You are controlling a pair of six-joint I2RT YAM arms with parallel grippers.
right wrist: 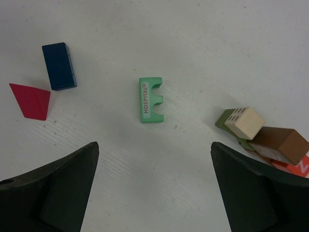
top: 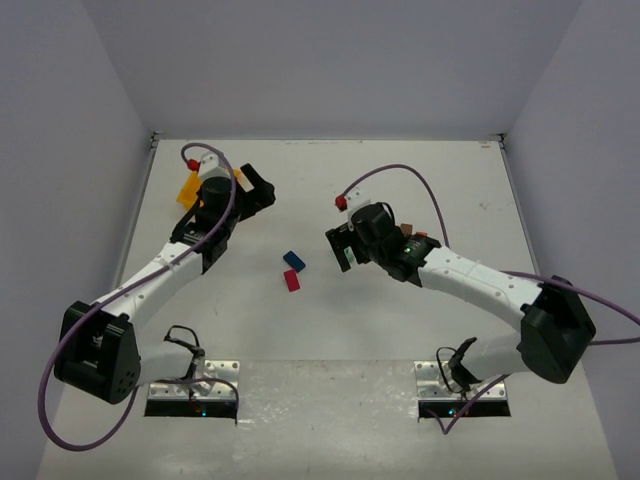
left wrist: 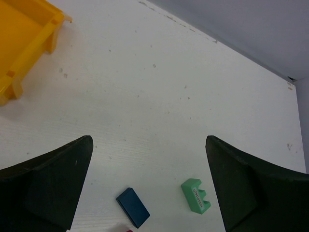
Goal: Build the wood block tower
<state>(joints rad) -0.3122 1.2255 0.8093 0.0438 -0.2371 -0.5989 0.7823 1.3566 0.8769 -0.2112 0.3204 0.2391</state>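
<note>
With the right end effector point(right wrist: 153, 154) gaping wide and empty above the green HOSPITALO block point(right wrist: 151, 99) lying flat mid-frame, I'd fear a careless drop clipping the loose heap at the right edge, where the tan block point(right wrist: 245, 123) sits on the olive block point(right wrist: 224, 118) beside the brown block point(right wrist: 280, 144). The left end effector point(left wrist: 148, 150), equally spread and empty, reaches toward the yellow tray point(left wrist: 26, 36) upper left; the blue block point(top: 294, 261) and red block point(top: 291, 281) lie loose at the desk point(top: 400, 180) centre.

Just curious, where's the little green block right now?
In the right wrist view the green block lies flat on the table, between the blue block and a brown block.
</note>
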